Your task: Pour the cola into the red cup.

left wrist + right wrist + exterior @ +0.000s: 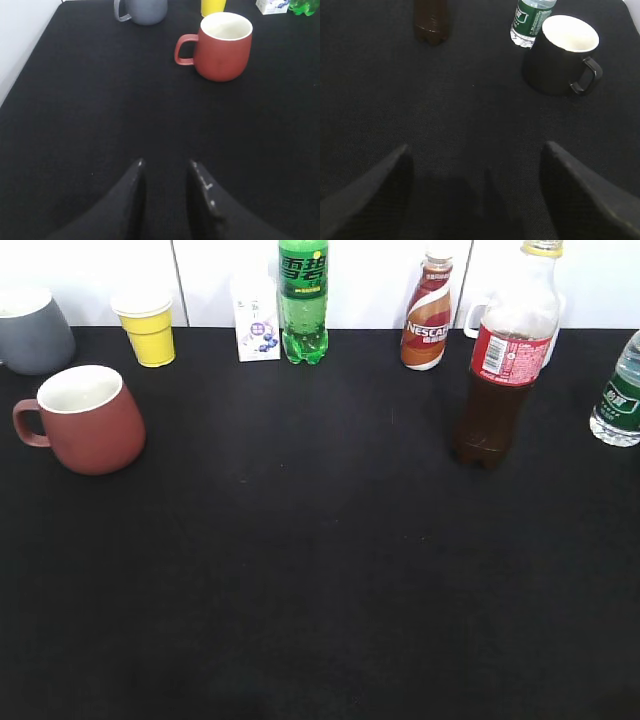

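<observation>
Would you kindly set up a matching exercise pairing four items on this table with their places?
Things:
1. red cup
2. cola
3. grey mug
4. green bottle

Places in the exterior view:
A. back row, near the middle
B. far left corner at the back
C. right half, in front of the back row
D. left side, in front of the grey mug

Pairs: 1-D, 2-C, 3-B, 4-A

Lab bench — black-clothed table (320,600), white wall (210,280)
</observation>
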`<state>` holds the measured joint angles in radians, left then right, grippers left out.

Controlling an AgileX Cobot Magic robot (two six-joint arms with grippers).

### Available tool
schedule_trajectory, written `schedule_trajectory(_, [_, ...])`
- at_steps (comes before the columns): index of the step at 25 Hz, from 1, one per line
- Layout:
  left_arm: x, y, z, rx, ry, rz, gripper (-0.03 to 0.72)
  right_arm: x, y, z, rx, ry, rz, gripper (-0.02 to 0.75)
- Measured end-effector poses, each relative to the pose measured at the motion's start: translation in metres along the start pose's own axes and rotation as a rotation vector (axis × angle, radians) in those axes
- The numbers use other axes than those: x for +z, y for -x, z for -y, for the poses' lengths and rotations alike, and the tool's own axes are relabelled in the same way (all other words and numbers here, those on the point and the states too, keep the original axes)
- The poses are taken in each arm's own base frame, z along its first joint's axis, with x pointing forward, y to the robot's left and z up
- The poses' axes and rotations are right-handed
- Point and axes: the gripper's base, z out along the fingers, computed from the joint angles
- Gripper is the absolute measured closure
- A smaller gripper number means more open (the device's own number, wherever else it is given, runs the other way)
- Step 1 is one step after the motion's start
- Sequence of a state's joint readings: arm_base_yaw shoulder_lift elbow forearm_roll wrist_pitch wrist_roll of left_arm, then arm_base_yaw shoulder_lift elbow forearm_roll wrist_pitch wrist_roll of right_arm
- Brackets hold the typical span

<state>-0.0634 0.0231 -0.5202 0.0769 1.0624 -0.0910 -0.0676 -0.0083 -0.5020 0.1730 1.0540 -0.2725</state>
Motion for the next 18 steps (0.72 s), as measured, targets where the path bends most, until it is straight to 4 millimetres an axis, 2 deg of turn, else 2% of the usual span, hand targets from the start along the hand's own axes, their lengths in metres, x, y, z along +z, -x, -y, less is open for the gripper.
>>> schedule_trajectory(9, [0.0, 0.0, 0.0, 0.0, 0.0, 0.0, 0.471, 0.0, 0.0, 0.0, 0.0, 0.0, 0.0, 0.143])
schedule_trajectory(10, [0.0, 0.0, 0.0, 0.0, 0.0, 0.001, 0.435, 0.0, 0.0, 0.0, 0.0, 0.0, 0.0, 0.143])
schedule_trajectory(11, [-0.001, 0.001, 0.0, 0.0, -0.001, 0.009, 0.351, 0.0, 0.0, 0.0, 0.0, 0.0, 0.0, 0.143])
schedule_trajectory(12, [-0.002, 0.004, 0.0, -0.001, -0.003, 0.037, 0.235, 0.0, 0.0, 0.0, 0.0, 0.0, 0.0, 0.143])
schedule_trajectory(13, [-0.004, 0.01, 0.0, -0.001, -0.007, 0.085, 0.162, 0.0, 0.0, 0.0, 0.0, 0.0, 0.0, 0.143])
schedule_trajectory(15, [-0.001, 0.028, 0.002, 0.003, -0.014, 0.178, 0.121, 0.0, 0.0, 0.0, 0.0, 0.0, 0.0, 0.143])
schedule_trajectory(16, [0.007, 0.043, 0.003, 0.014, -0.013, 0.213, 0.118, 0.0, 0.0, 0.0, 0.0, 0.0, 0.0, 0.143])
schedule_trajectory(18, [0.037, 0.078, 0.008, 0.03, -0.027, 0.282, 0.116, 0.0, 0.0, 0.0, 0.0, 0.0, 0.0, 0.143])
